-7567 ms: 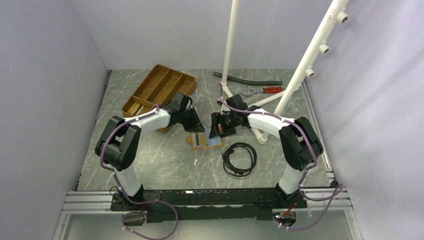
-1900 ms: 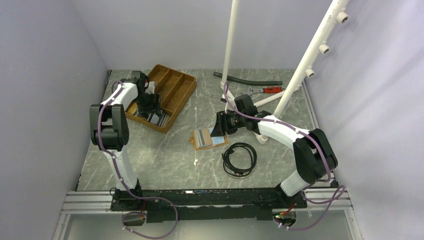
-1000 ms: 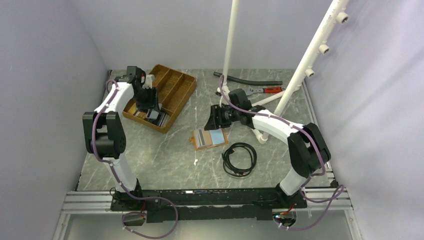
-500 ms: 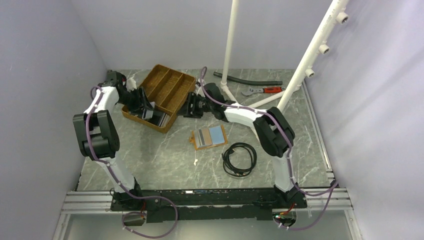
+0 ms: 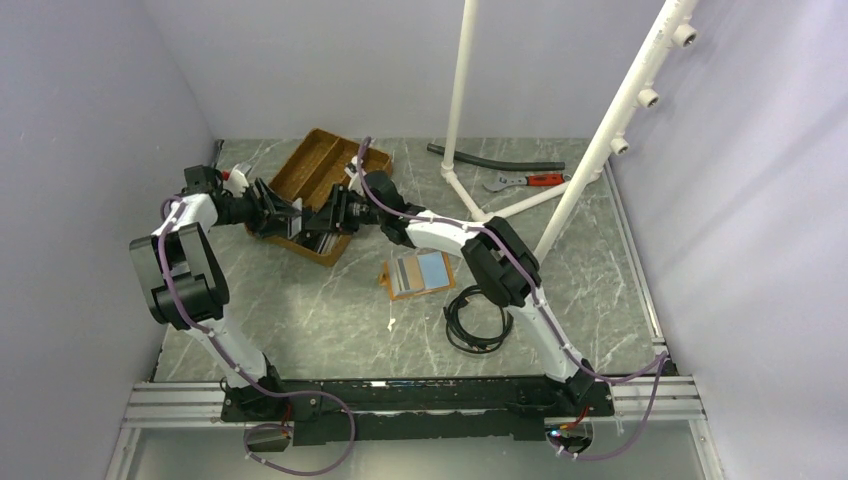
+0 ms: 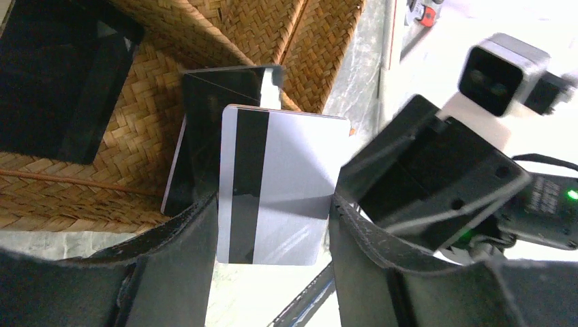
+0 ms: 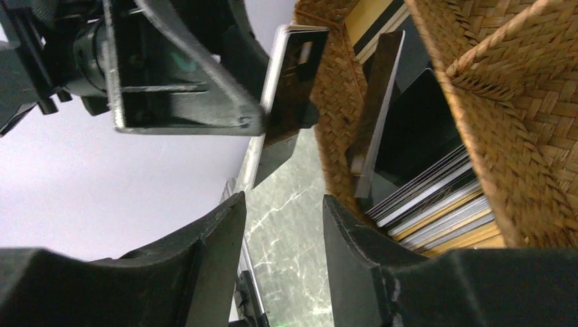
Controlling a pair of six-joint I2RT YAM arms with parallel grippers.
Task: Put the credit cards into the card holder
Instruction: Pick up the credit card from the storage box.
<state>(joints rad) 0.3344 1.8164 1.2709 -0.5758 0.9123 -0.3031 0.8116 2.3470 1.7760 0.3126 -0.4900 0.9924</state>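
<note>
My left gripper (image 6: 272,235) is shut on a whitish-grey credit card (image 6: 283,180) with a black stripe, held by its long edges above the near corner of the woven tray (image 6: 61,197). A dark card (image 6: 218,112) leans in the tray behind it. In the top view the left gripper (image 5: 283,213) and right gripper (image 5: 332,217) face each other over that tray corner. My right gripper (image 7: 283,228) is open and empty, fingers (image 7: 211,266) pointing at the held card (image 7: 290,68). More cards (image 7: 436,204) are stacked in the tray. The orange card holder (image 5: 417,273) lies open on the table.
The brown woven compartment tray (image 5: 345,165) stands at the back left. A black cable coil (image 5: 480,318) lies in front of the card holder. A white pipe frame (image 5: 470,195), a black hose (image 5: 495,160) and a red-handled adjustable wrench are at the back right.
The left arm left the card holder, went to the tray and now holds a grey card. The right arm swung left from beside the card holder to the tray, facing the left gripper.
</note>
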